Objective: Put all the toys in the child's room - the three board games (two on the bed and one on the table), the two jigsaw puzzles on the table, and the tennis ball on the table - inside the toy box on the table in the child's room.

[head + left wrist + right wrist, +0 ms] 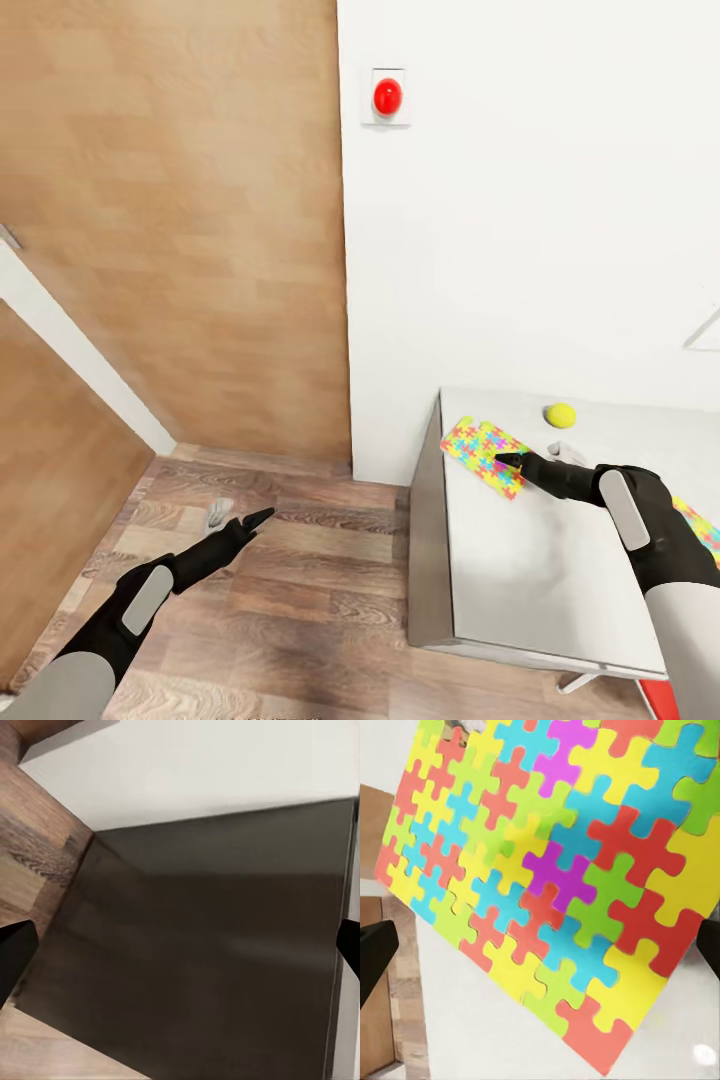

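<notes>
Hovering right claw (512,462) spread over jigsaw puzzle (483,456) | left claw (240,520) seemingly spread

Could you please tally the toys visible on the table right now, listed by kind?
Jigsaw puzzles: 2 (one near the table's corner, one partly hidden behind the right arm)
Tennis ball: 1
Total: 3 toys
</notes>
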Controlling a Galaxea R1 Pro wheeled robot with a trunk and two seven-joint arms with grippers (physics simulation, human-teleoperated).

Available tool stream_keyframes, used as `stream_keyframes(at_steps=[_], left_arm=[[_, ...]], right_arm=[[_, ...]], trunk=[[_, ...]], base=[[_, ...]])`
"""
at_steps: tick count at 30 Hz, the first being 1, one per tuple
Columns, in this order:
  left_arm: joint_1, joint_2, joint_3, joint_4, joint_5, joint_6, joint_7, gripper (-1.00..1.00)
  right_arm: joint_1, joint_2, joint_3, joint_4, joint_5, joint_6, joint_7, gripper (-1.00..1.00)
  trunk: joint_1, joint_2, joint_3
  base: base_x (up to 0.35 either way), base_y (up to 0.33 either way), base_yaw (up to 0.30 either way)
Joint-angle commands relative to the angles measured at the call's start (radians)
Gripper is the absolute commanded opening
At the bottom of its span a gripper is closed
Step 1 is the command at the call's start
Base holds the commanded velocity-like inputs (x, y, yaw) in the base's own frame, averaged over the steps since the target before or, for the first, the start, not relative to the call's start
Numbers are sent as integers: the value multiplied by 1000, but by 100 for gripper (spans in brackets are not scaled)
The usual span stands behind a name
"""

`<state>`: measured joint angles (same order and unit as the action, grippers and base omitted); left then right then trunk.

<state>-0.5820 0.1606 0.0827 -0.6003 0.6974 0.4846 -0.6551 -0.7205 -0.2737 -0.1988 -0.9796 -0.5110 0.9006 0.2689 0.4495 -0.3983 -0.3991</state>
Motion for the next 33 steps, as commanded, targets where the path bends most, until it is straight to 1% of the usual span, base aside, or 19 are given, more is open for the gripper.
stream_keyframes(at_steps=[1, 6, 11, 18, 33], left_arm=[[-1, 0, 2, 1, 5, 8, -1, 100], [-1, -1, 2, 1, 5, 8, -1, 100], [-1, -1, 2, 1, 5, 8, -2, 100], [-1, -1, 2, 1, 5, 8, -2, 100], [-1, -1, 2, 1, 5, 8, -2, 100]], right_arm=[[0, 0, -3, -1, 7, 5, 9, 100], [0, 0, -3, -1, 7, 5, 9, 100], [0, 1, -3, -1, 7, 4, 9, 100], [0, 0, -4, -1, 6, 4, 9, 100], [0, 0, -4, -1, 6, 4, 9, 100]], trunk=[[1, -2, -2], [1, -2, -2], [1, -2, -2], [1, -2, -2], [1, -2, -2]], base=[[0, 0, 277], [0, 0, 268], [0, 0, 147], [0, 0, 50], [0, 0, 8]])
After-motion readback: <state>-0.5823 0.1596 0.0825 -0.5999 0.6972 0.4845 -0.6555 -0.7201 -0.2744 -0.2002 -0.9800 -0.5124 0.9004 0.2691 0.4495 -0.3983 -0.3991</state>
